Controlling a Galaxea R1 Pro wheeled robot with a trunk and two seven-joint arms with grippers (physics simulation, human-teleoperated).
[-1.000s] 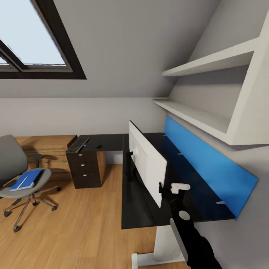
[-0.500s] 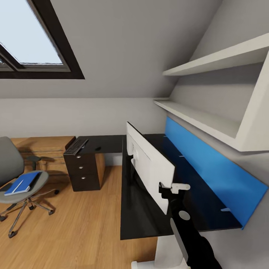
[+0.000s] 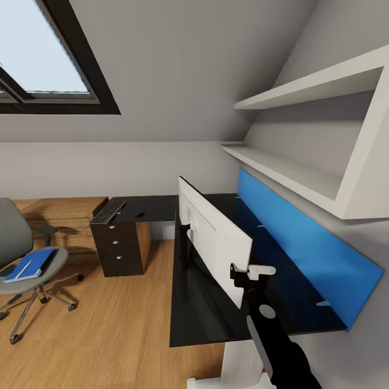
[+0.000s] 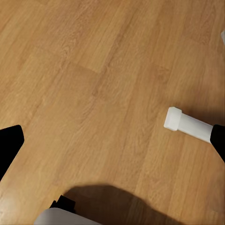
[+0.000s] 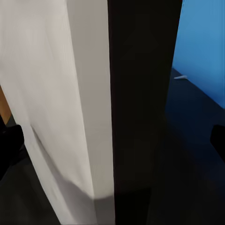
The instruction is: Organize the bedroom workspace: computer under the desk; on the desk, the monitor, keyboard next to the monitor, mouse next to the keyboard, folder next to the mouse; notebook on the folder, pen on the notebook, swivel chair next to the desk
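Observation:
The monitor (image 3: 216, 237) stands on the black desk (image 3: 200, 319) with its white back toward me. My right gripper (image 3: 246, 273) is open at the monitor's near edge (image 5: 93, 93), and that edge sits between its fingers. Over on the desk's far wing lie the keyboard (image 3: 108, 212) and the mouse (image 3: 140, 214). At the left, the swivel chair (image 3: 11, 237) carries the blue folder (image 3: 29, 265); the white pen (image 3: 22, 268) lies on it, and a dark grey notebook edge (image 3: 49, 258) shows beside it. My left gripper (image 4: 112, 145) hangs open over the wood floor. The computer is out of view.
A blue back panel (image 3: 302, 237) and white wall shelves (image 3: 292, 173) run along the desk's right side. Dark drawers (image 3: 121, 246) sit under the far wing, beside a light wood cabinet (image 3: 59, 216). The desk's white foot (image 4: 187, 124) rests on the floor.
The whole view has shifted a little. The monitor has turned slightly on the desk, its near end swinging toward the blue panel while my right gripper stays at that edge.

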